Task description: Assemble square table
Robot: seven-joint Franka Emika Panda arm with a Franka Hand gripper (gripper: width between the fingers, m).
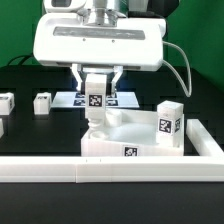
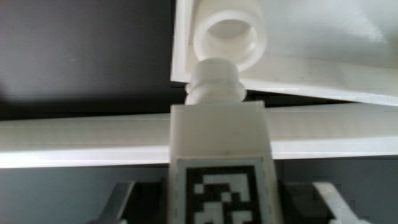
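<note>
**Fig.** Two-finger gripper (image 1: 96, 90) pinching a small white tagged block leg (image 2: 221, 130), held upright at one corner of the large white plastic square slab (image 1: 110, 147).
I see the leg's peg tip just beside the slab's round corner socket (image 2: 230, 34); I cannot tell whether they touch. A second leg (image 1: 168, 122) stands at the slab's end on the exterior view's right. Two loose legs (image 1: 41, 102) rest well apart, to the exterior view's left.

The leg (image 2: 221, 135) gripped in the end effector (image 1: 96, 91) was white, with a black-and-white square tag pattern on its face. Below the end effector, the square table (image 1: 105, 147) was plain white, its edge tag (image 1: 130, 152) black and white. The surface (image 1: 30, 128) was black, and the backdrop (image 1: 15, 30) behind was green.
</note>
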